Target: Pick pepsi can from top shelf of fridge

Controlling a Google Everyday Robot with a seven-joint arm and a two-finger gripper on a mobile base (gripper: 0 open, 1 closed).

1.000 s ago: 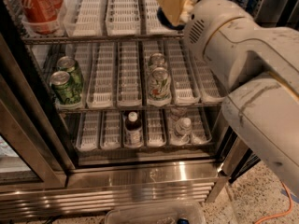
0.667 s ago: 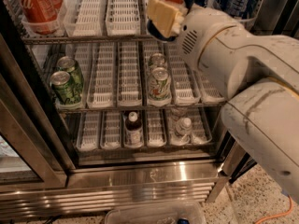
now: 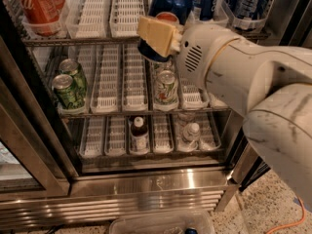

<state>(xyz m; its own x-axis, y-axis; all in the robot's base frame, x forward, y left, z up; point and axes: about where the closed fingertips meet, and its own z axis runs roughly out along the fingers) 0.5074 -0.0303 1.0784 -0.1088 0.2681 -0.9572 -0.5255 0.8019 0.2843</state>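
Before top shelf (image 3: 97,41), claw (image 3: 162,34) clasping tilted pepsi can (image 3: 171,4)

The white arm (image 3: 273,106) enters from the lower right of the frame and reaches up and left, its thick, scuffed links filling the right side. The rounded wrist (image 3: 204,57) (a vent grille shows on its face) sits just right of centre, near the top. The gripper (image 3: 160,33) is at upper centre, clamped around a can (image 3: 170,4), which it holds tilted. One yellow finger (image 3: 155,32) lies across the can's front; the other is hidden behind it.
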